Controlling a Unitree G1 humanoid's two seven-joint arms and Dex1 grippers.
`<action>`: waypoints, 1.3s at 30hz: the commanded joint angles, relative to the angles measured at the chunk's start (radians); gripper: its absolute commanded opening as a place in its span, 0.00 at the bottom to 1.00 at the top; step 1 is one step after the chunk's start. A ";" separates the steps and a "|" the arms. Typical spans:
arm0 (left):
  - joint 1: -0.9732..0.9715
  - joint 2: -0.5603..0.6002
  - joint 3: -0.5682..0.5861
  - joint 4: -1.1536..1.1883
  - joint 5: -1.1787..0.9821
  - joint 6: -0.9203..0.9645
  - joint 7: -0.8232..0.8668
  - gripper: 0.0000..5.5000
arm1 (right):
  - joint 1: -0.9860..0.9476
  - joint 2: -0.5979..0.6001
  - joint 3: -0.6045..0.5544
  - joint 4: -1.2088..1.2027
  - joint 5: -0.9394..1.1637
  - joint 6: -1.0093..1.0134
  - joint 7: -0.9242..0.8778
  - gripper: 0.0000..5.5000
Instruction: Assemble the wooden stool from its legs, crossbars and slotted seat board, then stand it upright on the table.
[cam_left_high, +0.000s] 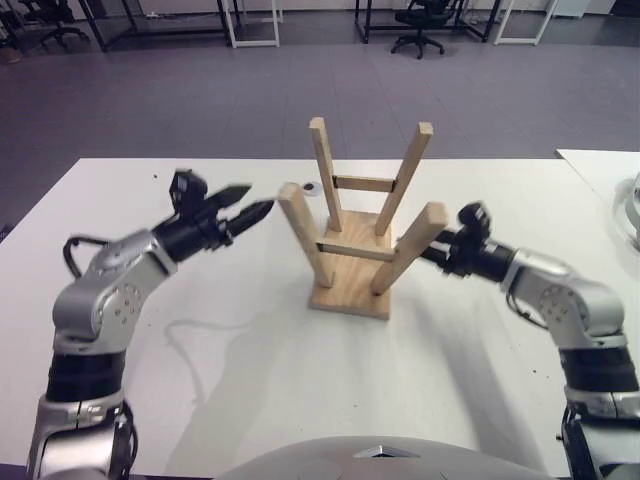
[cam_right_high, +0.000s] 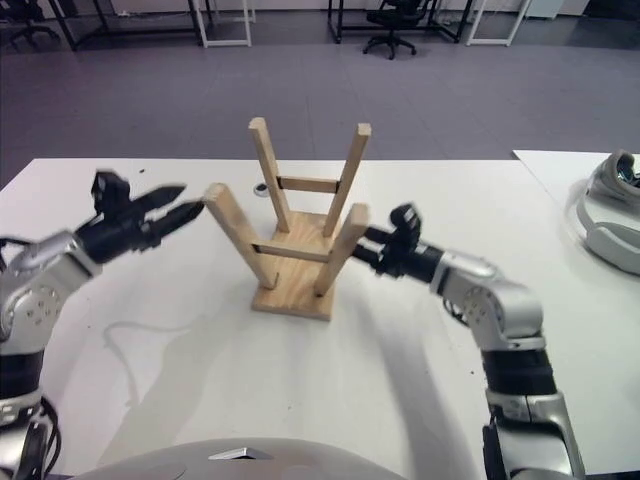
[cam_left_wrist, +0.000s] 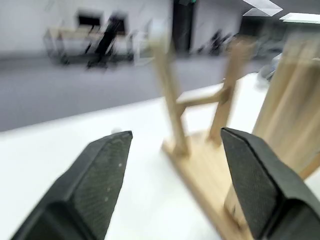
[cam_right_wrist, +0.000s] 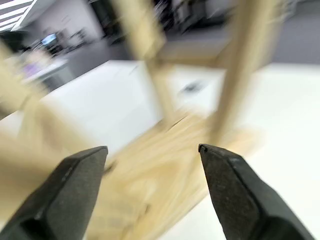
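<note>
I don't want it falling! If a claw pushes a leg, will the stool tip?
Probably not easily: the stool sits upside down on its flat seat board. It looks stiff, since crossbars tie the legs. A high push might rock it.

Stool (cam_left_wrist: 200, 165) blurred in both wrist views, right tool (cam_left_high: 438, 250) tips hidden behind a leg (cam_left_high: 405, 255), dark speck (cam_left_high: 310, 187) unidentifiable

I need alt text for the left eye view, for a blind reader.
A light wooden four-legged stool stands upside down on a white table, legs pointing up. The black left gripper, fingers open, is beside one near leg; the black right gripper beside the other.
</note>
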 joint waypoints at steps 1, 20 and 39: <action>0.225 0.072 0.016 -0.058 0.066 -0.023 -0.085 0.59 | 0.079 0.066 0.093 -0.216 0.021 0.017 -0.054 0.61; -0.073 -0.145 -0.365 0.381 0.500 -0.231 0.003 0.59 | -0.256 0.098 0.175 1.094 -0.565 -0.750 0.110 0.61; 0.209 -0.318 -0.480 -0.036 0.615 -0.076 0.227 0.59 | 0.297 0.124 0.029 0.028 -0.455 -0.298 -0.284 0.61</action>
